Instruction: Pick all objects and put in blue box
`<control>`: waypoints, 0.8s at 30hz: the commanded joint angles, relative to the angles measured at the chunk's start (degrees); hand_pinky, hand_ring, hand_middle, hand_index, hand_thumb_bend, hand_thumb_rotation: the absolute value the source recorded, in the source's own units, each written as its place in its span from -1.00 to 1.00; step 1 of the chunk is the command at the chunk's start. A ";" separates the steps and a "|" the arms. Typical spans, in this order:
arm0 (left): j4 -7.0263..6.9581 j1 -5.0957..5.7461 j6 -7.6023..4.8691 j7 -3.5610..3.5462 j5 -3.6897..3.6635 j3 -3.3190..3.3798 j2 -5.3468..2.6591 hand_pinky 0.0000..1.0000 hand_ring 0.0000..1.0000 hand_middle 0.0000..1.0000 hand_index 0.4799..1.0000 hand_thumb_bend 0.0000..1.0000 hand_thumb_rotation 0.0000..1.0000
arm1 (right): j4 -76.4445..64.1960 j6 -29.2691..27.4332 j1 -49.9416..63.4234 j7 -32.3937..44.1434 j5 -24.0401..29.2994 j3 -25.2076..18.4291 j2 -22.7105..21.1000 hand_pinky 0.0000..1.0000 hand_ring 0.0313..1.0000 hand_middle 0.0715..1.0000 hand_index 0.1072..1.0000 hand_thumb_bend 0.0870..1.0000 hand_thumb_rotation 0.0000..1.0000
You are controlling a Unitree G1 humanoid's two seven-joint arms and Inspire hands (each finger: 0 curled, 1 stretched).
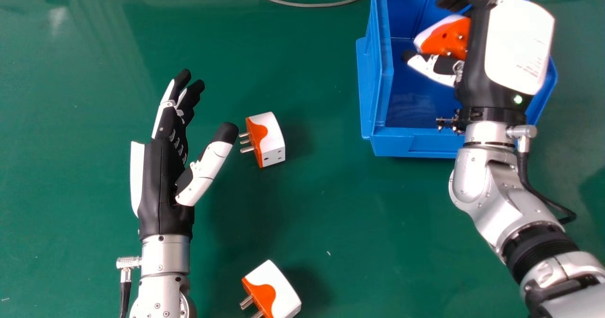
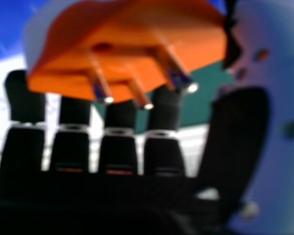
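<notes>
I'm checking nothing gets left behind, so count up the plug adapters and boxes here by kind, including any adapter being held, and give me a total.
White-and-orange plastic plug adapters with metal pins: 3
Blue plastic open-topped box: 1
Total: 4

The left hand (image 1: 163, 176) is open, thumb angled away from its extended fingers; the right hand (image 1: 517, 48) curls, thumb opposite its fingers.

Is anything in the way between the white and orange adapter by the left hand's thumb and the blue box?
Nothing visible on the table between that adapter and the box. At the box, its side wall stands up, and the right hand is over the opening, holding another adapter.
</notes>
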 commanded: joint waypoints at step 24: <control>0.42 -1.09 -0.98 0.44 0.23 -0.49 -0.05 0.87 0.81 0.76 0.62 0.76 0.22 | -5.54 18.84 -2.85 20.57 1.27 6.68 -2.32 -0.44 -0.23 -0.06 -0.01 -0.12 -1.00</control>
